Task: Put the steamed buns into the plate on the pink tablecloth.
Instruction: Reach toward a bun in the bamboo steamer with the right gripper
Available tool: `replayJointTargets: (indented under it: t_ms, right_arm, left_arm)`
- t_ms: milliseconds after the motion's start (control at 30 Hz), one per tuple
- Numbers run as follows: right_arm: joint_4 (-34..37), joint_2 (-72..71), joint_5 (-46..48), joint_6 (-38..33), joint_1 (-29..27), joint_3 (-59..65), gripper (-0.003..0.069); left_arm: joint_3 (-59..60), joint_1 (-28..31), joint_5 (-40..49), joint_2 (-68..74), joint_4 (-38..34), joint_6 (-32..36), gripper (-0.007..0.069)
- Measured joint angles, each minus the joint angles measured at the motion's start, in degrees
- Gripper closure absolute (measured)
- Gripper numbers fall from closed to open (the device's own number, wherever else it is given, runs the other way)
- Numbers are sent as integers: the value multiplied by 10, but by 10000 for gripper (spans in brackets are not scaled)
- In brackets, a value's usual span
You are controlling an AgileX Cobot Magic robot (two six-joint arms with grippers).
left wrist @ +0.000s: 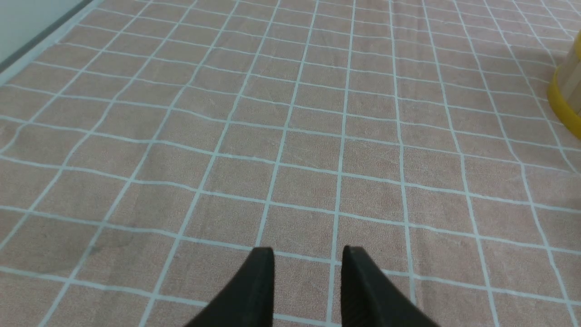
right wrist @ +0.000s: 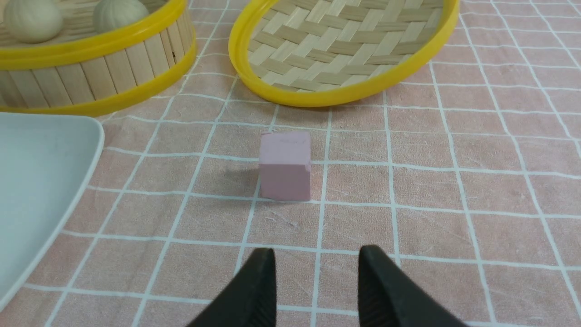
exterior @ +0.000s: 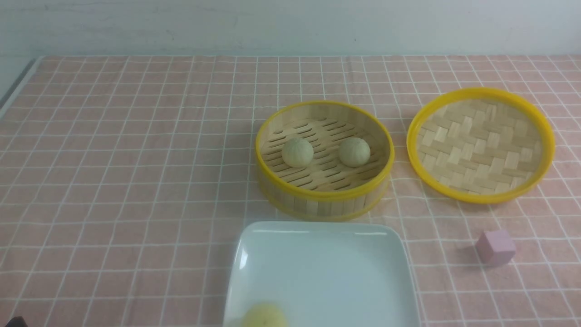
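Note:
Two pale steamed buns (exterior: 297, 152) (exterior: 354, 151) lie side by side in the yellow-rimmed bamboo steamer (exterior: 324, 202) on the pink tablecloth (exterior: 127, 172). A third bun (exterior: 265, 316) rests on the white square plate (exterior: 327, 268) at its near edge, cut off by the picture's bottom. In the left wrist view my left gripper (left wrist: 308, 253) hangs open over bare cloth, well to the left of the steamer (left wrist: 567, 91). My right gripper (right wrist: 317, 253) is open too, empty, just short of the pink cube (right wrist: 285, 165), with the plate's corner (right wrist: 36, 181) and both steamer buns (right wrist: 32, 18) (right wrist: 120, 13) in sight.
The woven bamboo lid (exterior: 481, 145) lies upside down to the right of the steamer. A small pink-purple cube (exterior: 495, 246) stands in front of the lid, to the right of the plate. The table's left edge (exterior: 18, 86) runs along the wall.

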Motion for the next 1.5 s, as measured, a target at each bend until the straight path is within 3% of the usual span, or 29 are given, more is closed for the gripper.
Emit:
replayJointTargets:
  t_ms: [300,433,533,567,700,800,1000,1133,1300,1333,1367,1500]
  right_arm:
    - [0,0,0,0,0,0,419]
    - [4,0,-15,12,0,3,419]
    - [63,0,-30,62,0,5,419]
    - [128,0,-36,115,0,7,419]
    - [282,0,-35,247,0,8,419]
    - [327,0,-36,273,0,8,419]
    - [337,0,-35,277,0,8,419]
    - [333,0,-17,251,0,-14,463]
    - [264,64,27,140,0,-124,635]
    - [260,69,30,137,0,-124,639]
    - [216,127,71,120,0,-173,659]
    - [166,270,178,105,0,-240,659]
  left_arm:
    - [0,0,0,0,0,0,385]
    - [1,0,-9,0,-70,-65,385]
    - [2,0,-13,0,-160,-133,385]
    - [3,0,-14,0,-225,-182,385]
    - [5,0,-14,0,-346,-270,385]
    - [7,0,-16,0,-375,-287,385]
    - [7,0,-20,0,-375,-285,385]
    - [1,0,-6,0,-388,-255,391]
    - [-105,0,78,19,-358,-182,548]
    - [-109,0,82,22,-358,-180,548]
    - [-146,0,122,59,-334,-173,603]
    - [-198,0,193,151,-314,-158,624]
